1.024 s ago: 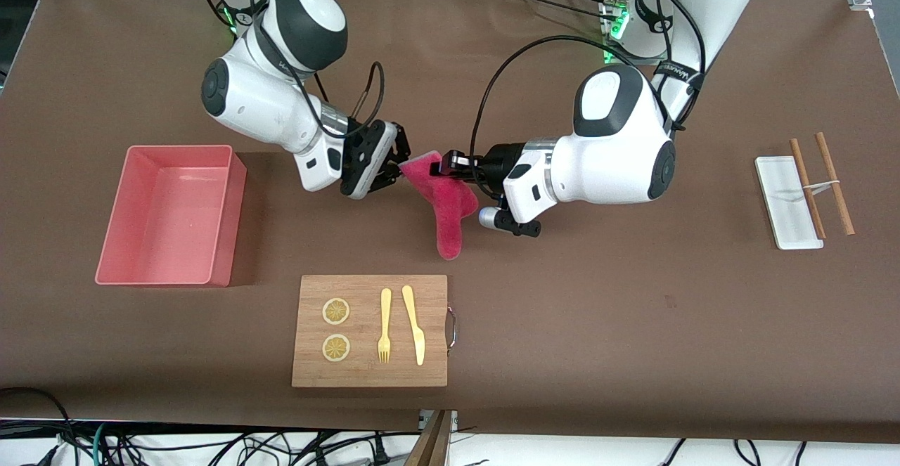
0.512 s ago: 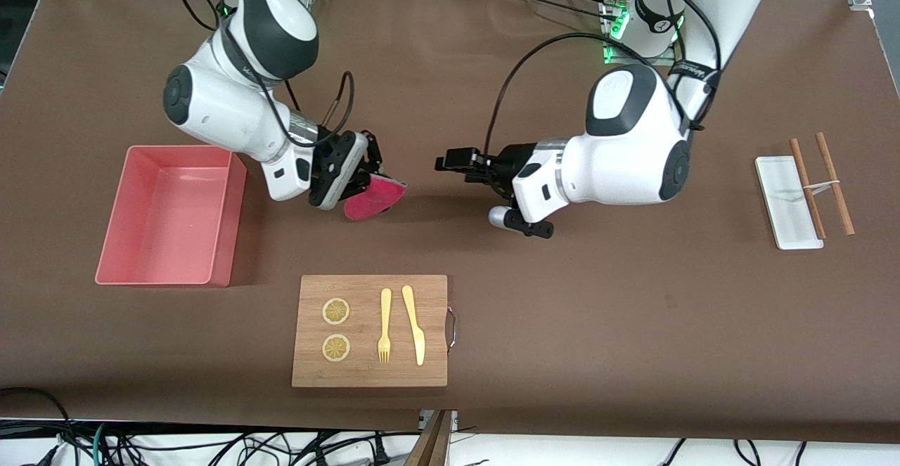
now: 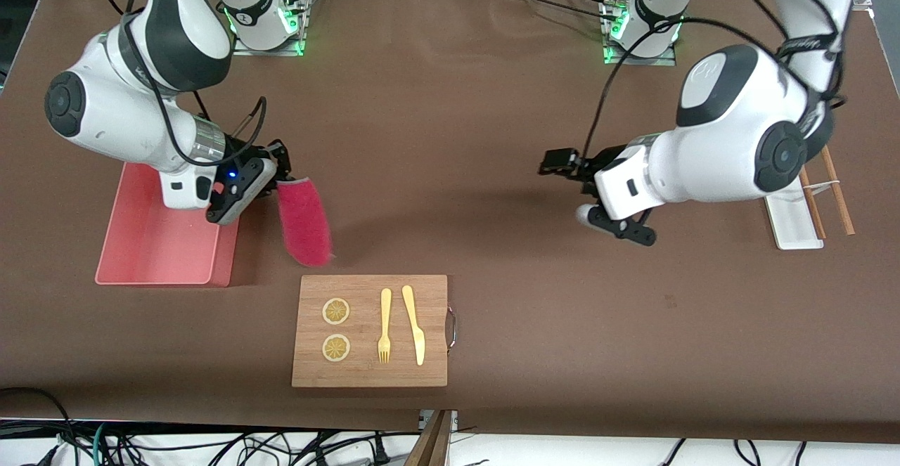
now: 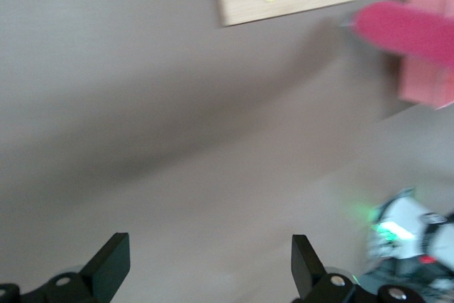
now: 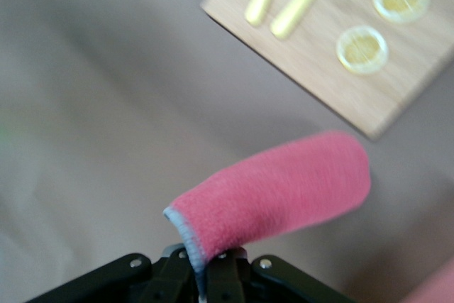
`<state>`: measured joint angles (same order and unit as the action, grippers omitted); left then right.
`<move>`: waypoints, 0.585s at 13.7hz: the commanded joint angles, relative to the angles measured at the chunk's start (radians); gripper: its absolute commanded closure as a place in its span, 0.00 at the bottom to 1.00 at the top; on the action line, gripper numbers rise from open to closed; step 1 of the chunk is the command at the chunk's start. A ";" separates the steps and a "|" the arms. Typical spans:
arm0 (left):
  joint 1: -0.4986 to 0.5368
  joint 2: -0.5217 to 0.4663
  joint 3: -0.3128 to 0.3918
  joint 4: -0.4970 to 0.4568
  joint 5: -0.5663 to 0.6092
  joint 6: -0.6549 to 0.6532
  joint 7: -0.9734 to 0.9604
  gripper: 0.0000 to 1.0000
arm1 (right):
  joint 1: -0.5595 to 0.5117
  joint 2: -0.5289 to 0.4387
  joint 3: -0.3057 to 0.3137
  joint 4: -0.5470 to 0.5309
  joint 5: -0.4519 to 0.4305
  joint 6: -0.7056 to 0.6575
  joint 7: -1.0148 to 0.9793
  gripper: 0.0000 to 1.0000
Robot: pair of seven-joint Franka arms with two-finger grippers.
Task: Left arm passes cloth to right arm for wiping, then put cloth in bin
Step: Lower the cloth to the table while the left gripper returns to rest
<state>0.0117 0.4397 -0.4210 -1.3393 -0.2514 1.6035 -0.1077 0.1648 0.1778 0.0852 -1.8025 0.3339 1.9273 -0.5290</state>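
The crimson-pink cloth hangs from my right gripper, which is shut on its top edge. It hangs above the table beside the pink bin, between the bin and the wooden board. In the right wrist view the cloth sticks out from the closed right gripper. My left gripper is open and empty over bare table toward the left arm's end. In the left wrist view its fingers stand wide apart, and the cloth and the bin show farther off.
A wooden board with two lemon slices, a yellow fork and a yellow knife lies nearer the front camera than the cloth. A white flat tray with two brown chopsticks lies at the left arm's end.
The left gripper let go of the cloth and drew back toward its own end. The right gripper took the cloth and carried it toward the bin.
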 commanded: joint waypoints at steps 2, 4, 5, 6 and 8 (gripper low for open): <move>0.022 -0.110 0.002 -0.020 0.284 -0.115 0.029 0.00 | 0.001 -0.057 0.001 -0.009 -0.188 -0.129 0.288 1.00; 0.033 -0.150 0.002 -0.015 0.394 -0.152 0.033 0.00 | -0.001 -0.040 0.001 -0.026 -0.242 -0.136 0.354 1.00; 0.068 -0.160 0.001 -0.008 0.393 -0.152 0.033 0.00 | -0.001 -0.023 0.001 -0.032 -0.265 -0.128 0.394 1.00; 0.083 -0.180 0.017 -0.020 0.383 -0.134 0.031 0.00 | 0.001 0.000 0.001 -0.035 -0.289 -0.113 0.440 1.00; 0.027 -0.222 0.153 -0.043 0.374 -0.068 0.033 0.00 | 0.001 0.043 0.001 -0.067 -0.320 -0.044 0.498 1.00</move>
<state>0.0668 0.2717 -0.3620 -1.3382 0.1164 1.4877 -0.0989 0.1647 0.1814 0.0835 -1.8438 0.0498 1.8278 -0.0914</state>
